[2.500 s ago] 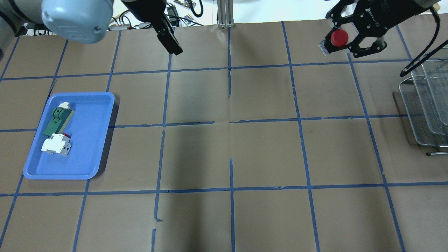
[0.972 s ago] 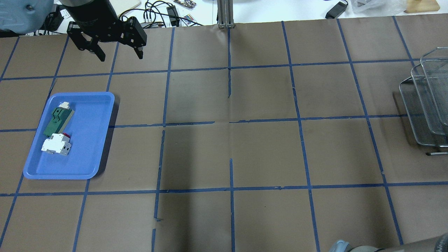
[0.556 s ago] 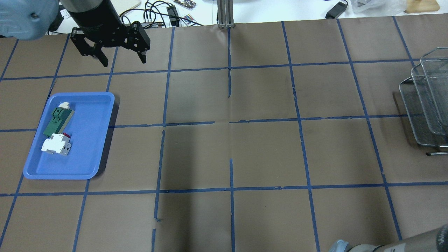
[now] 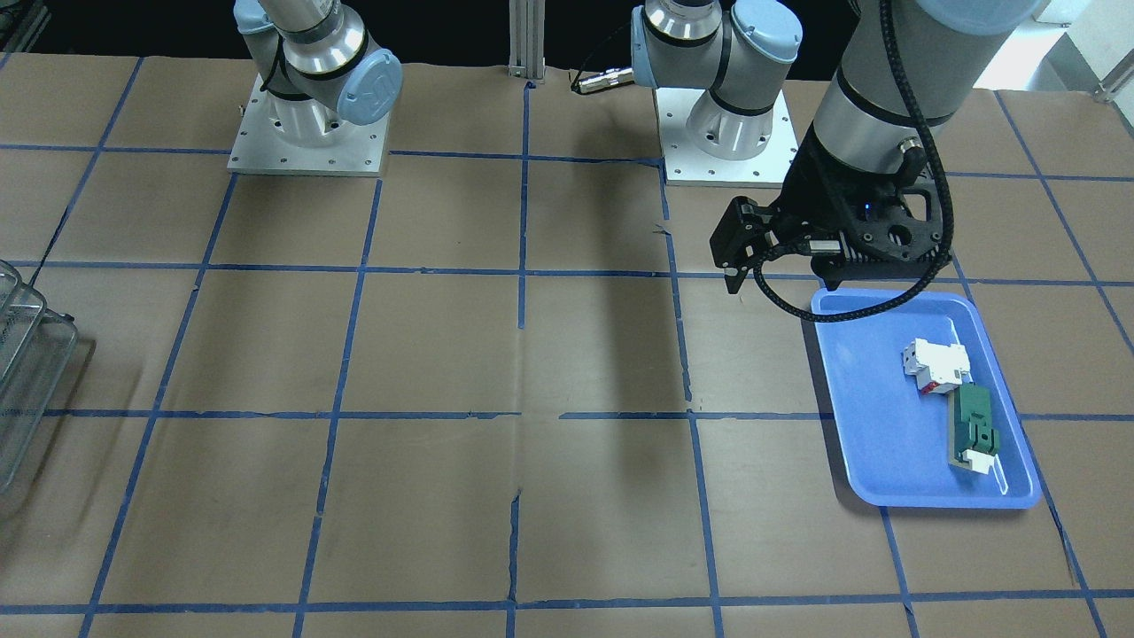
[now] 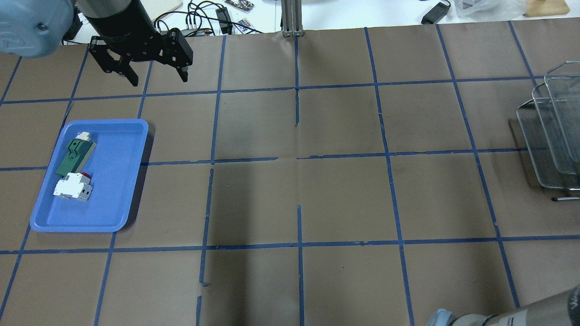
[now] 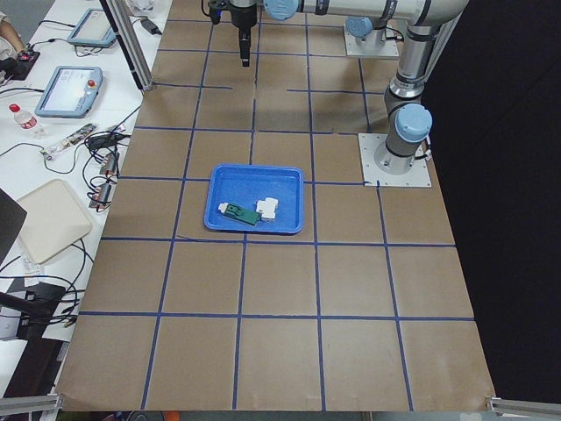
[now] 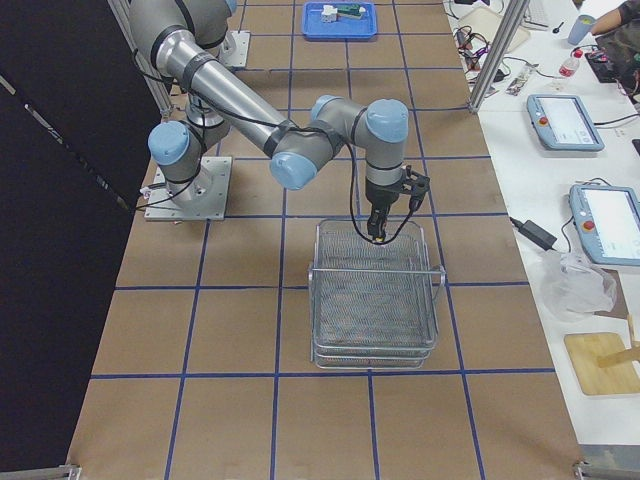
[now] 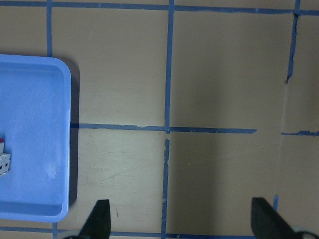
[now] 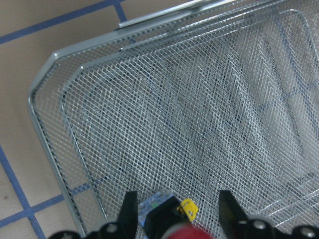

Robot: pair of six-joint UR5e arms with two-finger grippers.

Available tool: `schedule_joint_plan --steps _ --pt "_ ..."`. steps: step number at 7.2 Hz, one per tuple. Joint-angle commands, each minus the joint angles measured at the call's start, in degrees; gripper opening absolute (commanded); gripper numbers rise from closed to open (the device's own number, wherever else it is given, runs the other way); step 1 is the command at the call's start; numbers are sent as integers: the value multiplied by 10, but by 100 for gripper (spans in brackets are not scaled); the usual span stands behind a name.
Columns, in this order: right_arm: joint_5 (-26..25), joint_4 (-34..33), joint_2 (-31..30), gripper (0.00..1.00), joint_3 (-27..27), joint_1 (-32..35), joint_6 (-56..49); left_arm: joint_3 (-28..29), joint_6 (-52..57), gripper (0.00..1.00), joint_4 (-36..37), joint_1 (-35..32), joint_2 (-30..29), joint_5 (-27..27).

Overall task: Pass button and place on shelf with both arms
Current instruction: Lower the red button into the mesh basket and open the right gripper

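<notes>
Two-finger right gripper point(image 9: 177, 204) releases red-capped black push-button point(image 9: 167, 219) at silvery wire-mesh shelf point(image 9: 164, 114); left gripper point(image 5: 158, 78) wide.

Button point(image 9: 163, 213) cut by frame bottom, cap blurred; shelf point(image 5: 542, 150) clipped at overhead's right edge.

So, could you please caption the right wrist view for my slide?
Right gripper releases the red push-button at the wire-mesh shelf.
</notes>
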Motion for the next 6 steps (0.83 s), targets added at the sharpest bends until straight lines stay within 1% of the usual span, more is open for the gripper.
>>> schedule_joint_plan --steps 1,2,3,4,5,6 --pt "-1 6 -5 100 -1 -6 -7 0 0 100 12 1 0 0" --pt "0 20 -8 100 -8 -6 -17 0 0 100 13 1 0 0" --pt "5 55 -28 100 -10 -6 -18 0 0 100 13 1 0 0" --pt "12 97 -69 100 -8 1 -18 0 -1 100 13 1 0 0" --pt "56 171 -103 100 -8 14 -17 0 -1 100 13 1 0 0" --pt "70 221 -127 100 -7 38 -10 0 0 100 13 1 0 0"
